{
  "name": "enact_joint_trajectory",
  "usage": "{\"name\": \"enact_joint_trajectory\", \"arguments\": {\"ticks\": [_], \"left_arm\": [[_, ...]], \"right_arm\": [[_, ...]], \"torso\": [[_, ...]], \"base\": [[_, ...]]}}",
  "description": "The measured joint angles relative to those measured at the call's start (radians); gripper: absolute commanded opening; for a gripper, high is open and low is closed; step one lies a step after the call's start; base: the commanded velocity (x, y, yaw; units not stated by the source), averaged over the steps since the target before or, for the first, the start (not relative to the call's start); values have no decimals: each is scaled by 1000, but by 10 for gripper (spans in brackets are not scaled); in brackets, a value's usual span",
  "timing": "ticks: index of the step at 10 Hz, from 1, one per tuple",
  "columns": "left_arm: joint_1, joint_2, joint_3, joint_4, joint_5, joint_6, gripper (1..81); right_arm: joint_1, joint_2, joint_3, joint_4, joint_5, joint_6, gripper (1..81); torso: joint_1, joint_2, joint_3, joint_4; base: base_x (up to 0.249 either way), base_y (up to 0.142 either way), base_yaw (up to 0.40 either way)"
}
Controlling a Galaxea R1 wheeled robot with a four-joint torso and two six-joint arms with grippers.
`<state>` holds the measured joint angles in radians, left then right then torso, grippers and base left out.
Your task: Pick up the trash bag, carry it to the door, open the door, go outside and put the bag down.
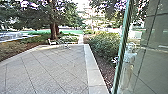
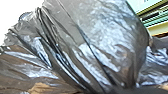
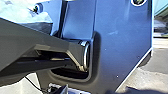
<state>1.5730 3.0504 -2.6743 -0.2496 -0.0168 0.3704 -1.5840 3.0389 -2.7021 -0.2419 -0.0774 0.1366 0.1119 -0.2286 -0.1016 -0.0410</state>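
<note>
Your trash bag [image 2: 100, 47] sits bunched by the left wrist, likely to clear the glass panel [image 1: 152, 42] at right; can't tell whether either gripper is open.

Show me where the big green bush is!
The green bush is in the head view, right of the middle, between the paving's pale stone edge and the glass panel.

Paving [image 1: 47, 67]: grey, crossed by slanting joints
Edging [image 1: 93, 72]: pale, along the paving's right side
Soil [image 1: 101, 66]: brown, between edging and shrubs
Shrubs [image 1: 105, 43]: green, dense
Tree [image 1: 53, 31]: brown trunk beyond the paving, left of centre
Lawn [image 1: 72, 32]: bright green, behind the trunk
White thing [image 1: 52, 42]: near the trunk's foot, too blurred to name
</note>
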Motion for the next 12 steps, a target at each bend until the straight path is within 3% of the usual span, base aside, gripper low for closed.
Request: {"name": "enact_joint_trajectory", "arguments": {"ticks": [12], "left_arm": [[1,4,5,0,-4,0,10]], "right_arm": [[2,-3,-5,0,0,1,811]], "torso": [[0,0,0,0]], "base": [[113,0,0]]}}
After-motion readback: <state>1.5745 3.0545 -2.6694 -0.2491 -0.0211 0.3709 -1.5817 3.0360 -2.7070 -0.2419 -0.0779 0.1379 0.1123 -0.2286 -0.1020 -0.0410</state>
